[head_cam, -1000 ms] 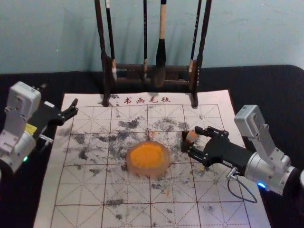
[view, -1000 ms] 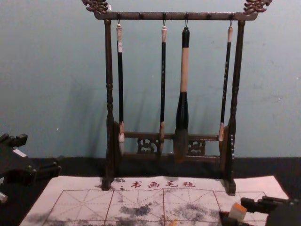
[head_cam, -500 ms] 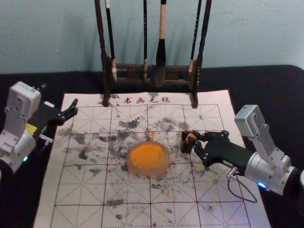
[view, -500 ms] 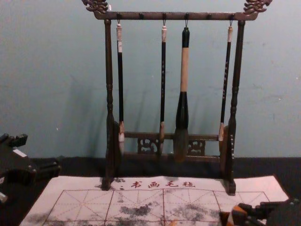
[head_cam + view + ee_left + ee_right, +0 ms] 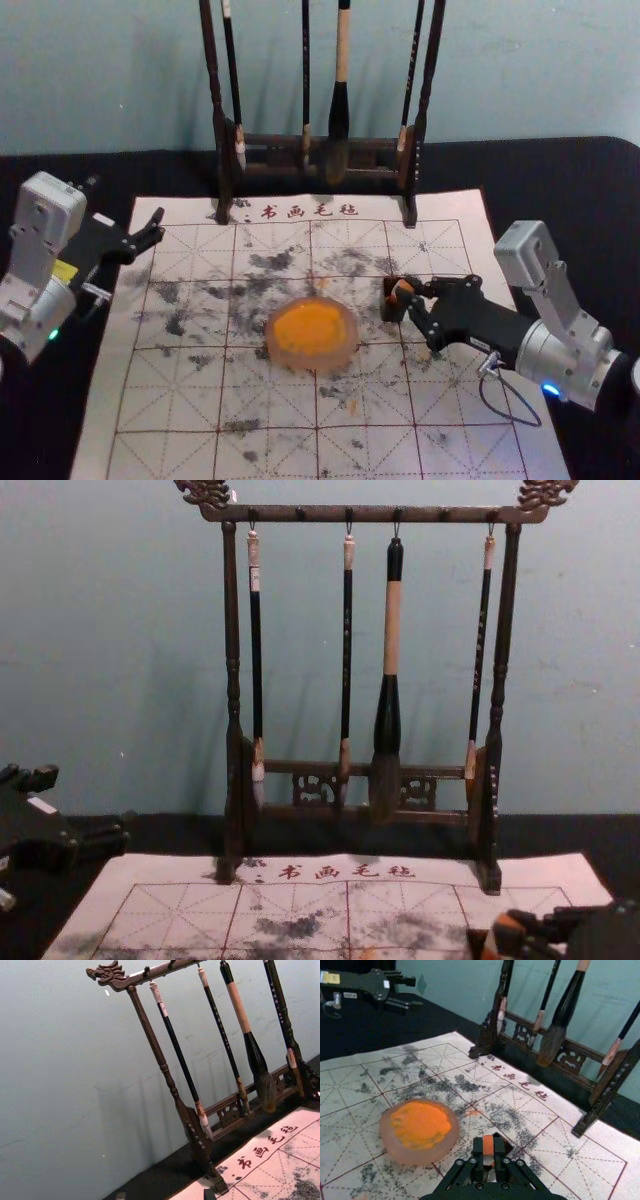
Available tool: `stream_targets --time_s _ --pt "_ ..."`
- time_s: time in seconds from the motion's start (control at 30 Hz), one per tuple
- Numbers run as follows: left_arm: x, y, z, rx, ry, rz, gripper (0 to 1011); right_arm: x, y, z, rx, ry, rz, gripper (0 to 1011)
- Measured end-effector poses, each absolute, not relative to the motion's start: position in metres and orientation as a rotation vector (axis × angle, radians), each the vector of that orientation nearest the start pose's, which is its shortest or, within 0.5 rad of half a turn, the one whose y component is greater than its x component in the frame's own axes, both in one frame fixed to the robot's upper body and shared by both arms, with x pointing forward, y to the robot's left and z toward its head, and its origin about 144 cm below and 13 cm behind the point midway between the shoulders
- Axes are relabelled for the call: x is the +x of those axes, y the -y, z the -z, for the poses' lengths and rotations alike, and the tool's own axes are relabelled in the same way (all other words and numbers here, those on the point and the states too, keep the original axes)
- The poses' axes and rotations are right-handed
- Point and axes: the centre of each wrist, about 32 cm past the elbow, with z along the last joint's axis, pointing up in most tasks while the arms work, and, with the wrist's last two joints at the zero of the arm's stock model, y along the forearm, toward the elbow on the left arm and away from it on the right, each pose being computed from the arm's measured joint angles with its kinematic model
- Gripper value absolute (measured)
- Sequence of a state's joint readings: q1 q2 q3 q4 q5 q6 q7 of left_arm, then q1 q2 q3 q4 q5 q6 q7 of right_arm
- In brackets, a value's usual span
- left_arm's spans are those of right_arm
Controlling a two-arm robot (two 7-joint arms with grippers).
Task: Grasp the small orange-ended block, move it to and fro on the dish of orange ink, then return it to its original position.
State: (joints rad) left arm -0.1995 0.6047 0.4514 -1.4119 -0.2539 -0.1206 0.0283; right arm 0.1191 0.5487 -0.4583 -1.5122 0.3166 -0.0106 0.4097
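My right gripper, at the right of the mat, is shut on the small orange-ended block, which stands at a small dark holder. In the right wrist view the block shows its orange end between the fingertips of my right gripper, with part of the dark holder just behind. The round dish of orange ink lies left of the holder. My left gripper is parked over the mat's far left corner, open and empty.
A dark wooden rack with hanging brushes stands across the mat's far edge, close to the wall. The ink-stained gridded mat lies on a black tabletop.
The right gripper's fingers have come together from either side onto the block. Its arm has hardly moved, and the left arm, dish and holder look the same.
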Motion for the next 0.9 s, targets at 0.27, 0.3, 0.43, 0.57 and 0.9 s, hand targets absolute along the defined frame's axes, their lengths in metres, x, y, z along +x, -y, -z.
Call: stream_targets --time_s 0.27,0.3,0.43,0.57,0.9 --pt "0.489 -0.31 -1.14 0.304 0.285 -1.248 1001 0.466 0.269 -1.145 -0.244 0.061 0.797 114" --pt "0.489 -0.31 -1.14 0.304 0.285 -1.248 1001 0.466 0.269 -1.146 -0.241 0.062 0.799 114" --pt "0.489 -0.31 -1.14 0.304 0.285 -1.248 1001 0.465 0.271 -1.158 -0.227 0.065 0.805 114" --pt "0.489 -0.31 -1.14 0.304 0.285 -1.248 1001 0.464 0.274 -1.174 -0.213 0.061 0.806 114" --pt "0.489 -0.31 -1.14 0.304 0.285 -1.248 1001 0.471 0.272 -1.2 -0.179 0.032 0.752 114"
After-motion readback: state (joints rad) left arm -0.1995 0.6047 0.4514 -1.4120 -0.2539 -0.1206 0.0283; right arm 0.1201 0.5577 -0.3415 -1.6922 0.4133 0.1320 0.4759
